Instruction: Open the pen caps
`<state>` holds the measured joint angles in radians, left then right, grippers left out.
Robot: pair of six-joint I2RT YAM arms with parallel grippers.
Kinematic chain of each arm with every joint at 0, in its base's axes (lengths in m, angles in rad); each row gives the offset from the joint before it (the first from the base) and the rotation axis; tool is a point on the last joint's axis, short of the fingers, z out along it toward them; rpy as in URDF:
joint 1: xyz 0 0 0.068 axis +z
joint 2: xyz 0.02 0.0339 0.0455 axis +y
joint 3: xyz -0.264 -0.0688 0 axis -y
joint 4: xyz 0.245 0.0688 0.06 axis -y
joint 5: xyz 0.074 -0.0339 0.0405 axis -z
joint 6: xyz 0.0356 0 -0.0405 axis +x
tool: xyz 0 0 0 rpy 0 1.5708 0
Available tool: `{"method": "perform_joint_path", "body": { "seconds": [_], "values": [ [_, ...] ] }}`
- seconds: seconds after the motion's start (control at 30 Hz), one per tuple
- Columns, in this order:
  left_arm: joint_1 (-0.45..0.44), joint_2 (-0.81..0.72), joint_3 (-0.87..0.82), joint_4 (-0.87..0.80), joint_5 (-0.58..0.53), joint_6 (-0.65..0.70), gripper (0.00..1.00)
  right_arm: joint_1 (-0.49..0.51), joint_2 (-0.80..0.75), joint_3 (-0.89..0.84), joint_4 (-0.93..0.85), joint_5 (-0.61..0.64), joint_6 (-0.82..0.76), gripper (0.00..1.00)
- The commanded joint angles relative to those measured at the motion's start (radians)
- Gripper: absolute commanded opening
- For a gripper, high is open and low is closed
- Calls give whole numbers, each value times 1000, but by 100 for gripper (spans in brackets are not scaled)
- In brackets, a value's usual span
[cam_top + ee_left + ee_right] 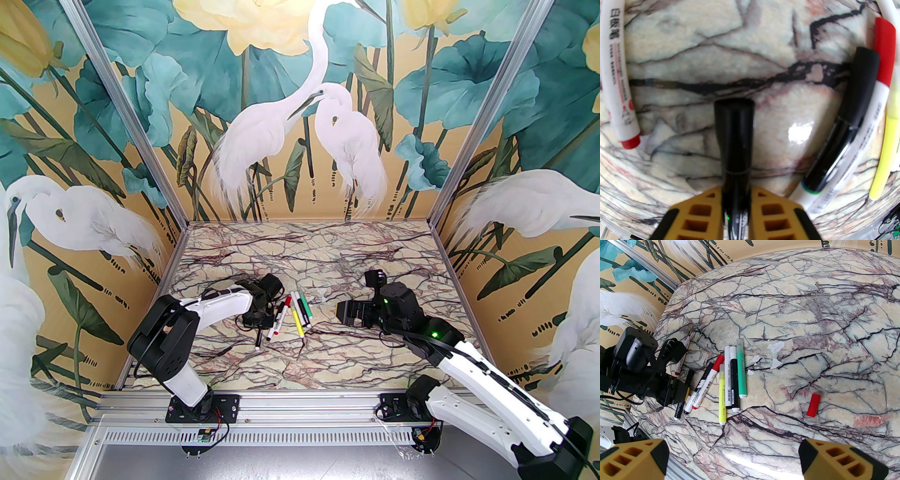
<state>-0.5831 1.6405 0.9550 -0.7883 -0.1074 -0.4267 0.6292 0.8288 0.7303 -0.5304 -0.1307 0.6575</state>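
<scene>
Caps are my target, and the one in play is the black cap [734, 126] on the black pen [736, 185]. My left end effector [736, 204] clamps that pen by the barrel, just behind the cap seam, with the cap pointing away over the desk [682, 58]. Other pens [731, 380] lie bunched mid-desk, most of them capped; a red cap [813, 405] lies loose, well apart from them. My right end effector [733, 451] hangs spread wide and empty above the near desk. I judge the cap light, stiff, glossy and likely slippery, held on by friction. I'd pinch it squarely around its middle and pull straight along the pen, without bending it.
</scene>
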Motion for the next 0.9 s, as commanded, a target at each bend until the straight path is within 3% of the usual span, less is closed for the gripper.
{"method": "perform_joint_path", "body": {
  "seconds": [0.0,0.23,0.4,0.67,0.87],
  "values": [
    [-4,-99,12,-26,-23,21,18,6,-17,7,53,-11,54,99],
    [-5,-303,29,61,223,86,18,7,-8,31,100,-17,187,89],
    [-4,-359,44,158,386,97,18,6,28,66,121,-1,299,75],
    [-54,-382,-2,454,705,39,17,14,165,146,170,-63,270,61],
    [-122,-333,8,533,767,28,16,36,254,217,165,-103,217,57]
  ]
}}
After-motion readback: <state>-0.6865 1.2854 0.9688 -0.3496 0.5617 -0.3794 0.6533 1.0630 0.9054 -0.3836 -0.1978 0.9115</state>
